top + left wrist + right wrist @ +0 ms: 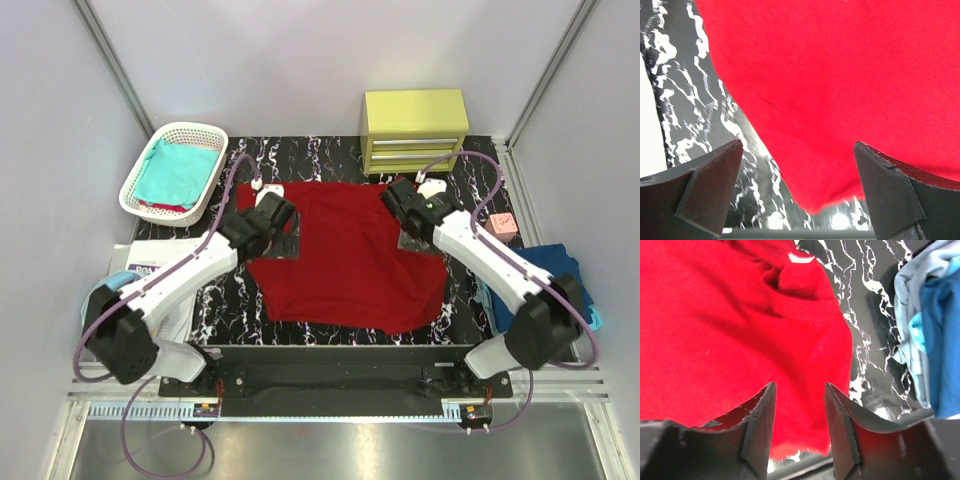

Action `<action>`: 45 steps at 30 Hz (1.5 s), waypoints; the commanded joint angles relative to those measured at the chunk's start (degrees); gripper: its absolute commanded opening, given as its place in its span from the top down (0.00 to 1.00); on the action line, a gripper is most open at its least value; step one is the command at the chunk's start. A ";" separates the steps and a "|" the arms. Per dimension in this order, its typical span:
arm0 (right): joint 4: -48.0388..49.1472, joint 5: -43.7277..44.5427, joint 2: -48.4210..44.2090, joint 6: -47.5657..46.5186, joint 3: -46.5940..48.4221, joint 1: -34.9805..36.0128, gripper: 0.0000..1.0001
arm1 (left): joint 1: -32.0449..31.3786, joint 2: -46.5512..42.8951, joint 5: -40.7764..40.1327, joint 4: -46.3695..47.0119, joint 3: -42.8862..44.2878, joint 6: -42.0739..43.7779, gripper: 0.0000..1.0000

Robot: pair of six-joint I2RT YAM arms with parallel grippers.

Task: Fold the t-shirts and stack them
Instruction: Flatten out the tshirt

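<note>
The red shirt (350,260) is lying spread out, mostly flat, in the middle of the mat (225,300). Its soft matte cloth is rumpling a little near the collar. The mat is showing glossy black with white veins. The left gripper (797,185) is hanging over the shirt's left edge, its dark wedge-shaped fingers wide apart. The right gripper (800,415) is hovering over the right edge with a narrow gap between its fingers and nothing pinched. A teal shirt (178,170) is sitting in the white lattice basket (135,195), and blue shirts (560,270) are heaped far right.
</note>
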 commanded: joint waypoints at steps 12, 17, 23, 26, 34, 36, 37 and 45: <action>8.14 -13.06 -0.20 -3.75 -8.95 -5.33 0.58 | 5.10 2.85 8.21 6.76 -3.94 0.71 0.01; 8.41 -12.20 -4.07 1.68 -13.61 5.55 0.59 | 1.33 -0.58 9.19 6.85 -7.46 -0.52 0.02; 8.06 -11.40 1.72 3.98 -13.71 12.96 0.61 | -4.48 -1.29 7.25 6.85 -9.40 -2.28 0.01; 8.32 -10.78 2.60 3.72 -11.51 14.28 0.60 | -4.57 -1.55 7.61 6.76 -10.27 -2.98 0.01; 10.34 -10.78 9.89 1.35 -10.45 14.28 0.60 | -4.57 -3.40 7.79 6.76 -15.64 -5.00 0.01; 10.43 -10.34 11.56 1.26 -9.67 14.28 0.60 | -4.48 -3.74 6.91 5.63 -15.82 -5.53 0.01; 10.69 -10.34 12.00 1.00 -9.40 14.28 0.59 | -4.48 -3.83 6.64 5.18 -15.82 -5.97 0.01; 11.57 -11.14 14.74 1.52 -6.76 13.93 0.60 | -4.48 -5.68 5.06 2.73 -16.78 -7.72 0.01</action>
